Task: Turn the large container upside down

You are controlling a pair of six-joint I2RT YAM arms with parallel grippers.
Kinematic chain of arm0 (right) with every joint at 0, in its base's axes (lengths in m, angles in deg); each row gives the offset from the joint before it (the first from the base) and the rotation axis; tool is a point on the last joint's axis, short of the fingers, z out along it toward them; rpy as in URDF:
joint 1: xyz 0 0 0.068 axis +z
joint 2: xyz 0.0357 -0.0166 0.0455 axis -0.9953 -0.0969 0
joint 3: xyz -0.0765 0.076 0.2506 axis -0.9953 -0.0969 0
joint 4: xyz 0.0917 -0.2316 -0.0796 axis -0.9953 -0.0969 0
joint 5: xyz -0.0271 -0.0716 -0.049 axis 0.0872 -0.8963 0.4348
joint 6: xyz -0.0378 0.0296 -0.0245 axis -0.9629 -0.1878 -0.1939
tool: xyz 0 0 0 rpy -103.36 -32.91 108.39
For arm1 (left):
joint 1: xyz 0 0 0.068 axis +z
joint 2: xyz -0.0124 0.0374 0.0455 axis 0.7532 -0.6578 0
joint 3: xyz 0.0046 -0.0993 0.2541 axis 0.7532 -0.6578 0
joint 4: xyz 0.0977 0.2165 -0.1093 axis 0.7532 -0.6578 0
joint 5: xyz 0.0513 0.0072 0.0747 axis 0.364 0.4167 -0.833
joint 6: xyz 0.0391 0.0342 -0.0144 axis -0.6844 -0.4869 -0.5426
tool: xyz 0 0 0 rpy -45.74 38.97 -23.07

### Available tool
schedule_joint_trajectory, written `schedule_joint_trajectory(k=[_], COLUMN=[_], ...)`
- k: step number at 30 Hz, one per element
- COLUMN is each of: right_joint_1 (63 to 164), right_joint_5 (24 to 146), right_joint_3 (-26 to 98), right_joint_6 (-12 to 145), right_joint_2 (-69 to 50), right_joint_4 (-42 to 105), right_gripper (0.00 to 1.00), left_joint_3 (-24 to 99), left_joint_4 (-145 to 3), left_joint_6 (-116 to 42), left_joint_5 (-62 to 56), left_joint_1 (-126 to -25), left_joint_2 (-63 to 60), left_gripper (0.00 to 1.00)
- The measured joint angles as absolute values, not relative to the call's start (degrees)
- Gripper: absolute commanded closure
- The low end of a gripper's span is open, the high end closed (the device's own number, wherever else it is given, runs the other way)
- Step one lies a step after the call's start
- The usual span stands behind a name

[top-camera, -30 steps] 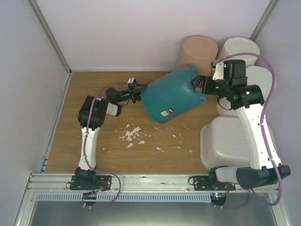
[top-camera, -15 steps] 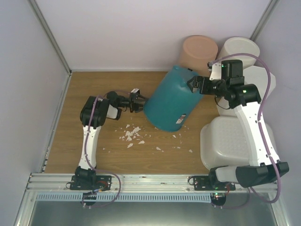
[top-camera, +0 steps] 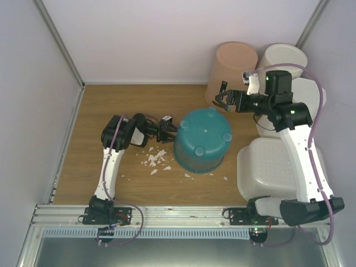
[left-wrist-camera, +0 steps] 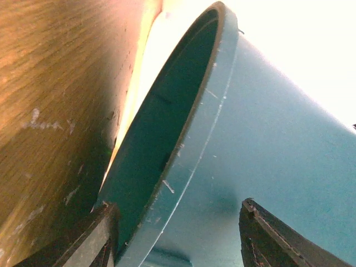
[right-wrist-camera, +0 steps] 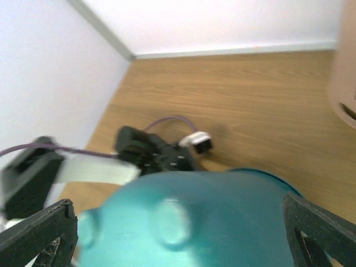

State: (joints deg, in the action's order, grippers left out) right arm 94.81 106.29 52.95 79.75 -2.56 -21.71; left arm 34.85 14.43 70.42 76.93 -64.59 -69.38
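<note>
The large container, a wide white tub (top-camera: 271,167), sits at the right by the right arm's base, and neither gripper touches it. A teal round bin (top-camera: 203,139) stands mouth down mid-table with its footed bottom facing up. My left gripper (top-camera: 169,129) is open at the bin's left side. In the left wrist view (left-wrist-camera: 178,208) the teal rim (left-wrist-camera: 189,139) runs between the spread fingers. My right gripper (top-camera: 222,100) is open and empty, just above and behind the bin. In the right wrist view (right-wrist-camera: 177,203) the bin's bottom (right-wrist-camera: 222,222) lies below it.
A peach round bin (top-camera: 233,61) and a tall round white bin (top-camera: 283,58) stand at the back right. Another white bin (top-camera: 311,94) is behind the right arm. White crumbs (top-camera: 157,157) lie left of the teal bin. Walls close in on the left, back and right.
The teal bin was held tilted on its side between both grippers and has tipped over onto its mouth. My right gripper has drawn away from the bin. My left gripper has moved down and toward its base.
</note>
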Motion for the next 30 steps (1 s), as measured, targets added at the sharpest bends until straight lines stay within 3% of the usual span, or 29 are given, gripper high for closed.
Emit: schedule_joint_trajectory(k=[6,15,22,30], right_joint_1=[99.16,117.48,131.03,131.90], right_joint_5=[117.86,122.40,119.67,109.31], right_joint_3=[53.98,63.37,57.47,57.04], right_joint_6=[81.06,80.98,81.52,84.85], right_joint_2=[-0.44,-11.32,-22.06,-27.37], right_joint_4=[-13.58,-9.15,-10.00,-12.38], right_gripper=[0.00,0.00,0.00,0.00], left_joint_3=[37.56,46.70,50.28,50.00], left_joint_4=[14.39,14.00,11.05,4.16], left_joint_6=[70.44,66.72,60.54,52.91], left_joint_5=[77.63,77.43,75.99,74.15], left_joint_1=[-64.85,-61.99,-55.52,-52.44], left_joint_2=[-69.58,-69.55,-69.58,-68.90], left_gripper=[0.41,0.43,0.43,0.46])
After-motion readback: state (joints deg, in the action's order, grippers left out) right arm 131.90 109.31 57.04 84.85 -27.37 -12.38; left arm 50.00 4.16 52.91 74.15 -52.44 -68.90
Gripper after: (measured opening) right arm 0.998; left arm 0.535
